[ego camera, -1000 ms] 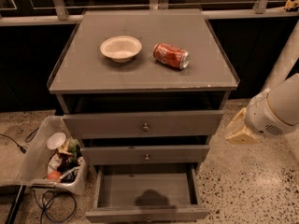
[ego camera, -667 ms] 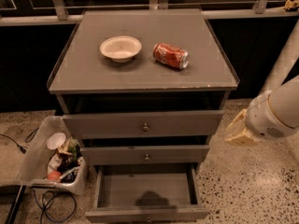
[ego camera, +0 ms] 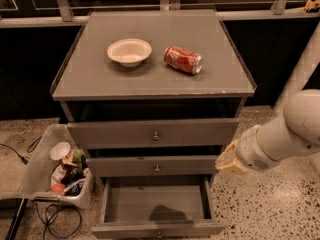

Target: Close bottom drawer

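Observation:
The bottom drawer (ego camera: pixel 157 229) of the grey cabinet is pulled far out, and its empty inside shows. Its front panel lies at the lower edge of the view, with the knob barely showing. The middle drawer (ego camera: pixel 157 166) and the top drawer (ego camera: pixel 155 133) stand slightly out. My gripper (ego camera: pixel 229 160) is at the end of the white arm, to the right of the cabinet at the height of the middle drawer, close to its right end. It holds nothing that I can see.
On the cabinet top (ego camera: pixel 210 74) lie a white bowl (ego camera: pixel 129 51) and a red soda can (ego camera: pixel 183 60) on its side. A clear bin (ego camera: pixel 35 171) of trash stands on the floor to the left, with cables (ego camera: pixel 55 219) below it. A white pole (ego camera: pixel 302 69) rises at the right.
The arm and gripper have shifted slightly left toward the cabinet's right side. The drawers have not moved.

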Controlling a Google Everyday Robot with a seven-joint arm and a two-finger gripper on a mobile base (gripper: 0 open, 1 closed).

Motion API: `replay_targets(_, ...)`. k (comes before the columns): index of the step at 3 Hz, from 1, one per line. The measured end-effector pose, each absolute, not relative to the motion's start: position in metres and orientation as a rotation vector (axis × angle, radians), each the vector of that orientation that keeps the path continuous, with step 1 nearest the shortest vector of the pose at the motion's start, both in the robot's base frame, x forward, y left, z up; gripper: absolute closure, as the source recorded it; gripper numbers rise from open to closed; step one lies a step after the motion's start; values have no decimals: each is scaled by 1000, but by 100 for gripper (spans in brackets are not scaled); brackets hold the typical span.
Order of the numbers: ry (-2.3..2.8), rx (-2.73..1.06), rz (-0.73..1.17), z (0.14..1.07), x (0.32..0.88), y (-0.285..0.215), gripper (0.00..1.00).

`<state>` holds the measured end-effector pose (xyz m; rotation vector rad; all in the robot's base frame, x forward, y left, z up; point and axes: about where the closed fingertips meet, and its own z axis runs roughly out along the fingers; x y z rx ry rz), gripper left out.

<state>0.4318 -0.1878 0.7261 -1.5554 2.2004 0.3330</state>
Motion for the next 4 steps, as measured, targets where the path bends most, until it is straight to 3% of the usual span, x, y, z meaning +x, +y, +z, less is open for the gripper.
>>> replay_targets(3,2155,-1377,494,584,464,-187,100)
replay_targets(4,2163,-1380,508,576,464,-186,100)
